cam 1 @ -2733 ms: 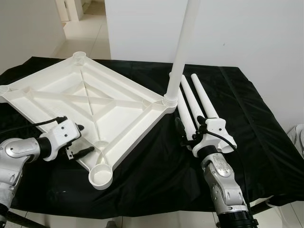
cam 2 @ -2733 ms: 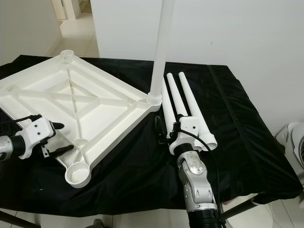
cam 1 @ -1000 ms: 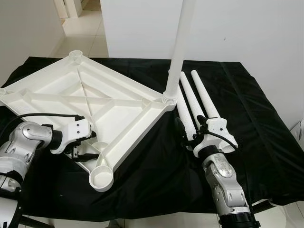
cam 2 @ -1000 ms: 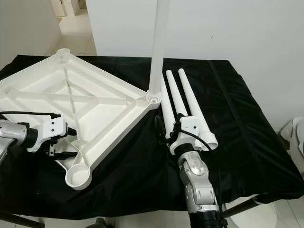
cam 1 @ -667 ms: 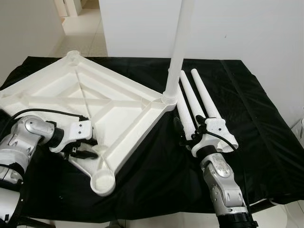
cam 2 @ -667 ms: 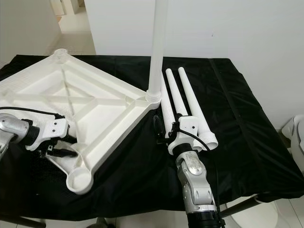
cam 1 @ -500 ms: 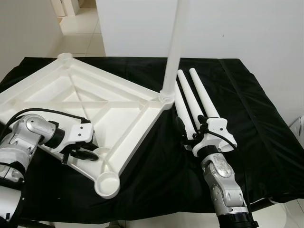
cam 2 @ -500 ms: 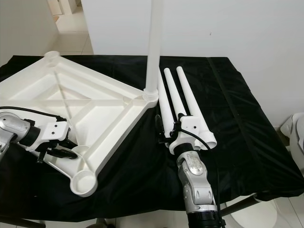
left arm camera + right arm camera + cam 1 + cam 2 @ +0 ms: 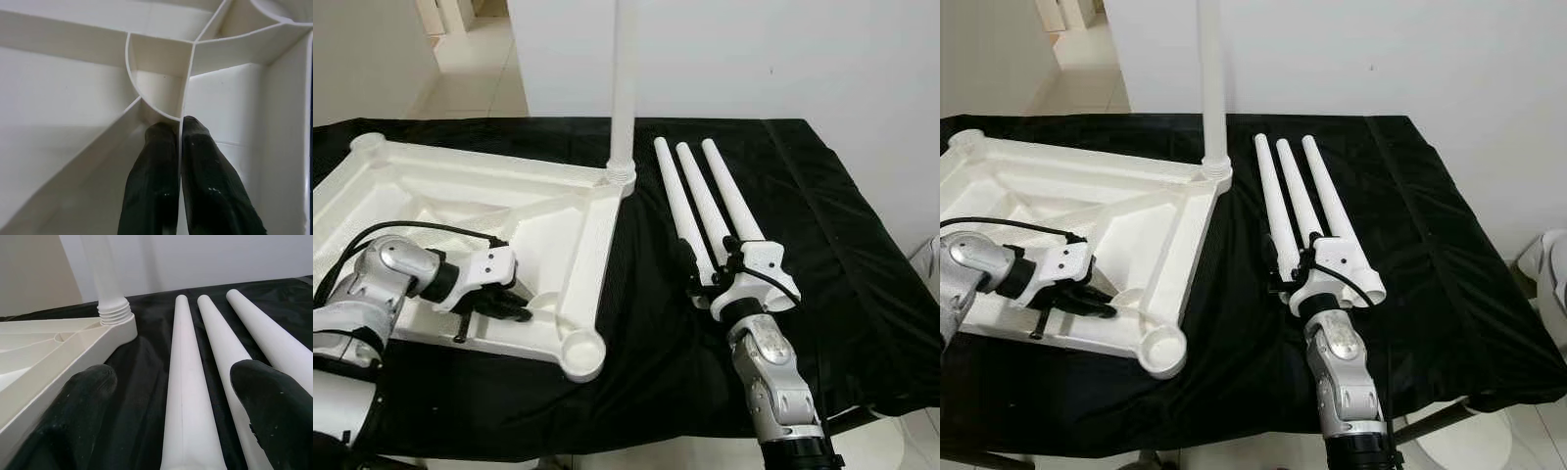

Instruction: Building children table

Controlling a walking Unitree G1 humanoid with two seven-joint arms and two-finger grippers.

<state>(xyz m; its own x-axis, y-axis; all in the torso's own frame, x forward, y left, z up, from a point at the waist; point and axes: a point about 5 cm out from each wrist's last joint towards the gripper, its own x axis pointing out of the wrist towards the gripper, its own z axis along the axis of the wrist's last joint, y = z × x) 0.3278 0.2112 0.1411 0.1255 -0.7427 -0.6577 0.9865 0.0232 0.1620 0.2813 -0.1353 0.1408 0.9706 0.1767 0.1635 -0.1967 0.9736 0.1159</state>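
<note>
The left gripper [image 9: 180, 142] has its two black fingers pinched together on a thin rib of the white plastic upside-down tabletop [image 9: 573, 211], near that panel's front edge, at about 8 o'clock in the head view. The right gripper [image 9: 171, 382] is spread wide and holds nothing, its fingers [image 9: 274, 406] straddling the leftmost of the three loose white tapered plastic legs [image 9: 705, 206]. These legs lie side by side on the black cloth [image 9: 842, 245], at 3 o'clock of the tabletop. A fourth white leg [image 9: 624, 83] stands upright, screwed into the tabletop's far right corner socket, at about 12 o'clock. The nearest corner socket [image 9: 582, 354] is open.
</note>
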